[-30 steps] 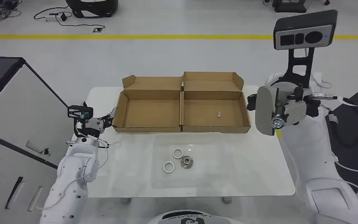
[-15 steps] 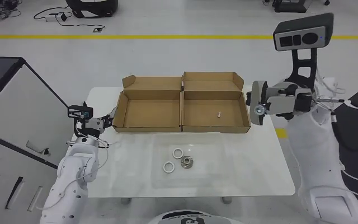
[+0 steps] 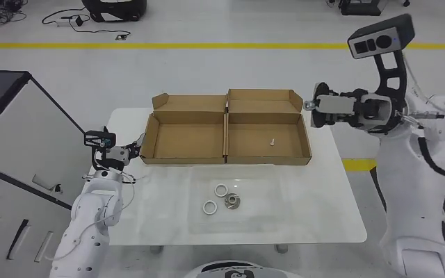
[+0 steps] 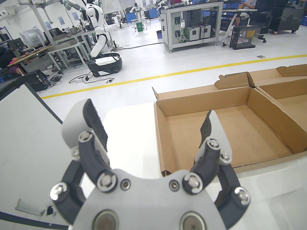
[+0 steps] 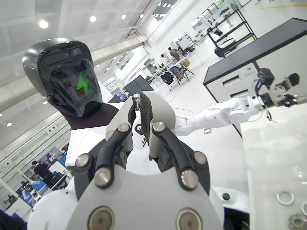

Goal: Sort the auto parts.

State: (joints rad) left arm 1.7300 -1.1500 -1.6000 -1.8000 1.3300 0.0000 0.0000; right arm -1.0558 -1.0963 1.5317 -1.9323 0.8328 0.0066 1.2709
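Note:
Two open cardboard boxes stand side by side at the back of the table: the left box holds nothing, and the right box holds one small bolt. On the table in front lie two metal rings and a flanged metal part. My right gripper hangs in the air by the right box's far right corner; in the right wrist view it is shut on a small threaded bolt. My left gripper is open with nothing in it, at the left box's outer side.
The white table has free room at its right and front. In the right wrist view the rings and the flanged part lie low on the table. A grey cabinet stands left of the table.
My right arm has swung from beside the table's right edge back and a little down, turning its gripper over to the right box's far right corner. The left arm kept still.

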